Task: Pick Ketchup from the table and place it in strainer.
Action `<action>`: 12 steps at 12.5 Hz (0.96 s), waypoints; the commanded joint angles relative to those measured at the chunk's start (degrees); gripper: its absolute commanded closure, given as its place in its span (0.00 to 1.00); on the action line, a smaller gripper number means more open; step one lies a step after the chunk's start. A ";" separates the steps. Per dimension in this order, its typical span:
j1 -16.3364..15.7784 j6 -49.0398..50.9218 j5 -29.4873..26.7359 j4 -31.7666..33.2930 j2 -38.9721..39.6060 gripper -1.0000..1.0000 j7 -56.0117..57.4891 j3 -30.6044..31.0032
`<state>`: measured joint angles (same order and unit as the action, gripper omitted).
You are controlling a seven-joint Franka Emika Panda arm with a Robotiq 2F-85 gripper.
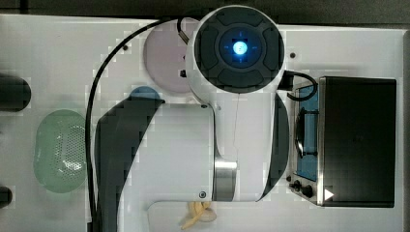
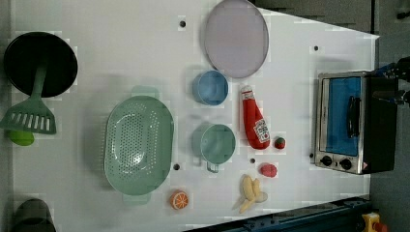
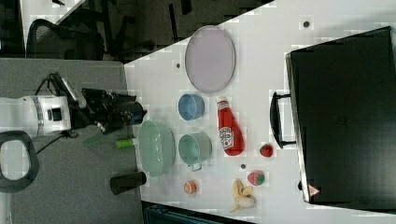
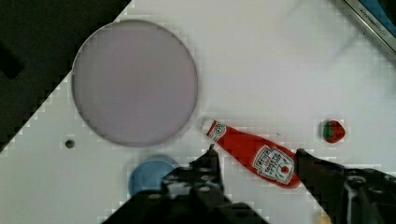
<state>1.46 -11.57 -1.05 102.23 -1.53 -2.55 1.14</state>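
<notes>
Ketchup glossy red squeeze bottle lying flat at wrist view centre, strainer mint perforated oval plastic, gripper fingers spread, holding nothing

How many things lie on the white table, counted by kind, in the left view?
Cups: 2 (blue, teal)
Plate: 1
Strainer: 1
Ketchup: 1
Toy foods: 5 (strawberry, red piece, banana, orange slice, green piece)
Toaster oven: 1
Black containers: 2 (one with a green spatula)
Total: 13

ketchup lying flat; strainer upright.
</notes>
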 commanded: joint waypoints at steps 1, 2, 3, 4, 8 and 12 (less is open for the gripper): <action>5.88 13.62 -0.61 7.32 -15.22 0.21 0.17 2.37; 5.85 13.55 -0.61 7.58 -15.07 0.10 0.19 2.47; 5.83 13.48 -0.61 8.18 -14.76 0.00 0.44 2.71; 5.78 13.22 -0.61 9.02 -14.25 0.00 1.46 3.11; 5.61 6.43 -0.61 13.58 -10.03 0.00 9.05 5.27; 5.51 -5.90 -0.60 19.43 -4.08 0.00 19.92 6.82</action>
<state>6.32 -17.05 -1.29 120.07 -6.44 10.41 8.35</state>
